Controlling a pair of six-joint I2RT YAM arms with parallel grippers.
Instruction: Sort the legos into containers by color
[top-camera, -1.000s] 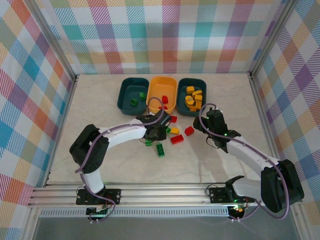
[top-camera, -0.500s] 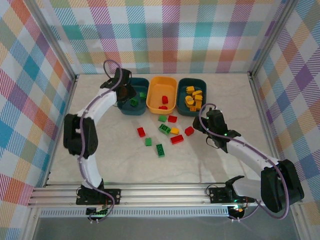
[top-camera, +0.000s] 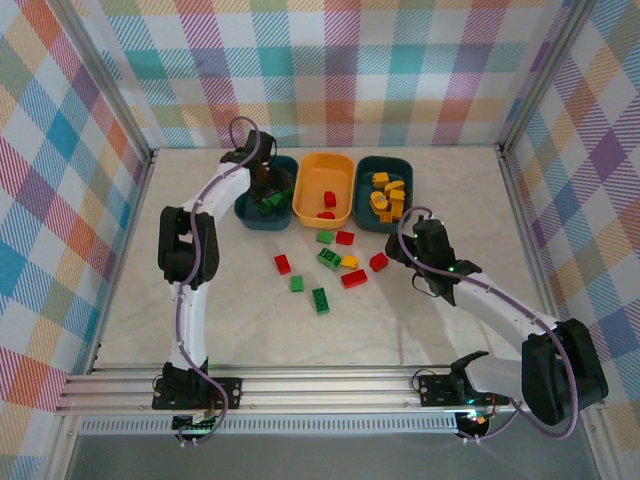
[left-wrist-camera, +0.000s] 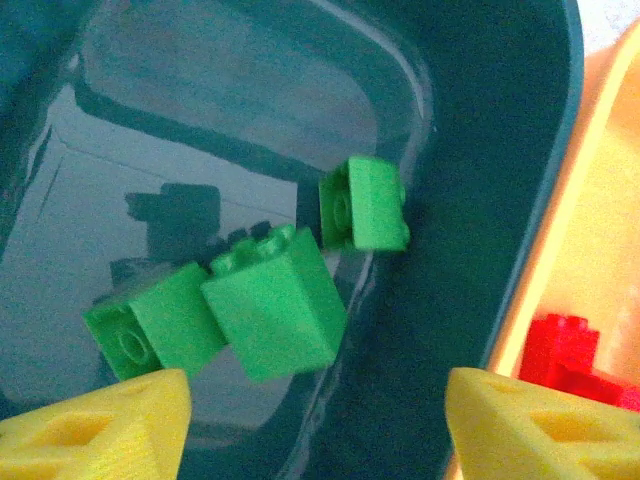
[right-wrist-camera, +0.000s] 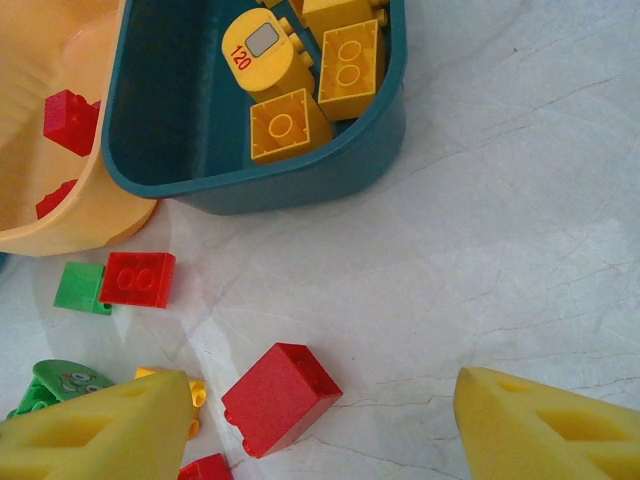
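Left hand (left-wrist-camera: 320, 428) has swung over the teal tub (left-wrist-camera: 480, 200), open and empty; a green brick (left-wrist-camera: 275, 315) lies tilted inside, studs up-left. Right hand (right-wrist-camera: 325, 430) is open and empty.

pale marbled bench (top-camera: 420, 330), thin vein lines across it; pastel plaid walls (top-camera: 330, 70) on three sides; aluminium rail (top-camera: 330, 385) along near edge; slanted metal frame post (top-camera: 105, 75) at back-left corner
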